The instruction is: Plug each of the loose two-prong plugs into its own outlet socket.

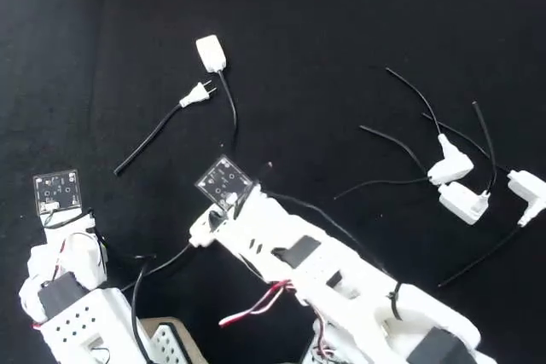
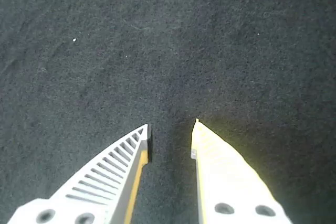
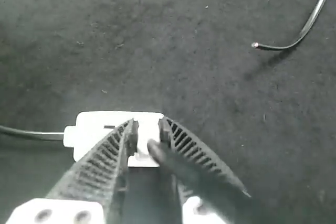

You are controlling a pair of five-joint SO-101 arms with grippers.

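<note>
Right pincer (image 3: 148, 124) clamps a white block (image 3: 105, 121). The loose plug (image 1: 196, 96) lies beyond it, prongs pointing far-right. Left pincer (image 2: 171, 125), parted, sits farther off.

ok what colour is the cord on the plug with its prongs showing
Black cord on a white plug; clearest in the high view.

The left arm (image 1: 64, 296) sits at seven o'clock, the left gripper (image 2: 170, 129) aimed downward, fingers apart. The right arm (image 1: 324, 270) stretches from five o'clock toward centre, the right gripper (image 3: 147, 129) pinching a white block (image 3: 100, 127).
</note>
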